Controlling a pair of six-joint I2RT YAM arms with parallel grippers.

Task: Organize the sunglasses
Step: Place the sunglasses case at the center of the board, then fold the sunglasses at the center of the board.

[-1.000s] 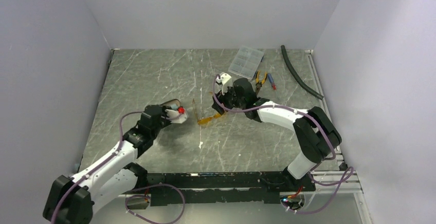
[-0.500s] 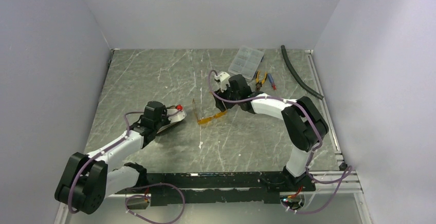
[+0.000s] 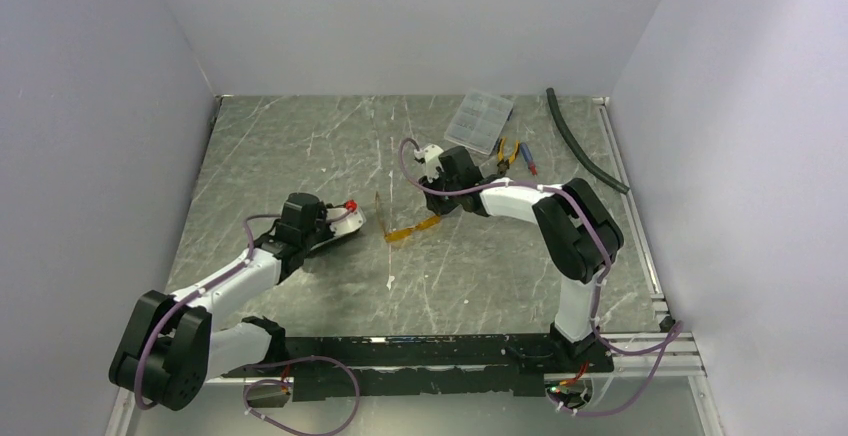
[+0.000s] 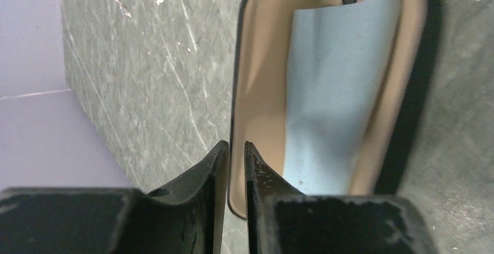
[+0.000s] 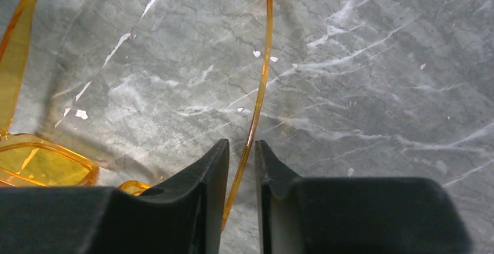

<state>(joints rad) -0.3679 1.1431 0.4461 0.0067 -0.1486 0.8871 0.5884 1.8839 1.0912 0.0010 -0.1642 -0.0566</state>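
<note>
From above, the open glasses case [image 3: 343,220] lies left of centre on the grey marbled table [image 3: 290,146], its pale inside facing up. A clear compartment box [image 3: 478,121] sits at the far edge, its contents too small to make out. Just right of it lie orange-handled pliers [image 3: 508,153], and a black hose [image 3: 582,144] curves along the far right. The sunglasses [image 3: 405,233] lie mid-table between the two arms, just right of the case and apart from it. The left pincer [image 3: 324,230] is at the case's near end. The right pincer [image 3: 436,213] reaches down at the glasses' right end.

From the left wrist, the glasses case [image 4: 259,79] shows a tan lining and holds only a pale blue cloth [image 4: 341,91]. The left pincer [image 4: 236,149] has its jaws almost together, with the case's left rim in the slit between them. Whether they press it I cannot tell.

From the right wrist, the sunglasses [image 5: 260,79] rest on bare stone with the amber lens at the lower left. One thin orange temple runs straight into the right pincer [image 5: 242,146]. Its jaws stand narrowly apart around that temple, with a sliver of table visible beside it, so it is not pinched.
</note>
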